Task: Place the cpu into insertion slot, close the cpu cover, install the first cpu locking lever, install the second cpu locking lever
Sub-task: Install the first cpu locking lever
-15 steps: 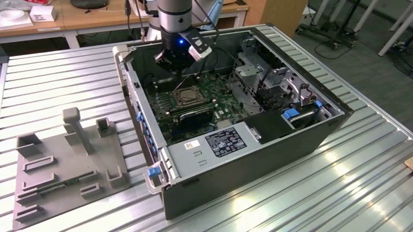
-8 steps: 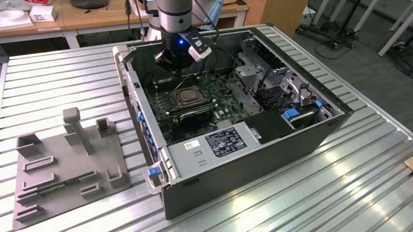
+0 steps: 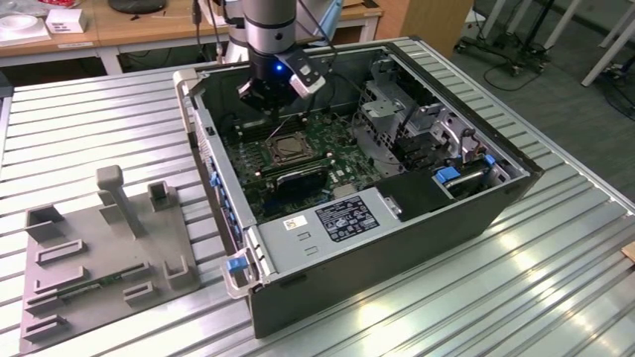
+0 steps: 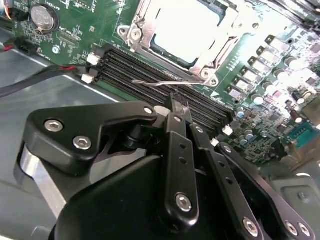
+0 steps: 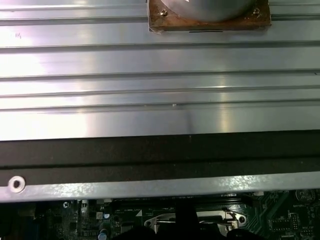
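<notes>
Ribbed aluminium forms the table [image 3: 555,297] on which an open black computer case [image 3: 397,253] lies on its side. The case holds a green motherboard [image 3: 317,149], a grey power supply box [image 3: 332,219] nearer the camera, and metal drive cages [image 3: 397,119] toward the exterior view's right.

The insertion slot [image 3: 285,149] sits in the middle of the board, and the cpu [image 4: 185,25] already lies in it as a pale, bright square. The cpu cover [image 4: 225,44] rests flat over the chip, its silvery frame bordering the chip on all sides. A thin wire locking lever [image 4: 155,83] sticks out from the slot's corner across the long black memory slots [image 4: 120,62], raised slightly above them.

The gripper [image 4: 179,102] hangs inside the case over the memory slots, just beside the free part of the lever. Its black fingers are pressed together with nothing seen between them, and whether the tips touch the lever cannot be told.

In the exterior view the gripper [image 3: 266,100] is at the far side of the case, near the slot. At that view's left, well apart from the case, a grey fixture tray [image 3: 59,297] with raised pockets holds a narrow green strip [image 3: 94,286].
</notes>
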`<act>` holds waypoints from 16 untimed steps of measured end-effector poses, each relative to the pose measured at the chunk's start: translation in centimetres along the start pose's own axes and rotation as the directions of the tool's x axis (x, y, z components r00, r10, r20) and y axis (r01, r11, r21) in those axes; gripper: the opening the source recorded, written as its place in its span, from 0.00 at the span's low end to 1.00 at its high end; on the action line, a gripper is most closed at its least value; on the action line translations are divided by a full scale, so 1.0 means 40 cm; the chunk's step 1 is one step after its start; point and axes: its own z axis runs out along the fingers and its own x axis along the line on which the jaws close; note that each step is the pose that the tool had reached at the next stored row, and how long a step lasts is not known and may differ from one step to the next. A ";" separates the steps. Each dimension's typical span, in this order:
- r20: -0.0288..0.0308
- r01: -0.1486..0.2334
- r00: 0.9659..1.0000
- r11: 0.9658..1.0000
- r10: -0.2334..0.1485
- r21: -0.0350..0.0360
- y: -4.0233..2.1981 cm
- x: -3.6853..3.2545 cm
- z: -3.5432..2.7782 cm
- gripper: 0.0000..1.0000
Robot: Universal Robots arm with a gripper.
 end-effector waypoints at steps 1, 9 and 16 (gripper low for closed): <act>0.000 0.000 1.000 1.000 0.000 -0.003 0.000 -0.001 0.002 0.11; 0.000 -0.001 1.000 1.000 0.001 -0.010 -0.001 -0.013 0.012 0.11; 0.000 -0.001 1.000 1.000 0.001 -0.011 -0.001 -0.013 0.012 0.11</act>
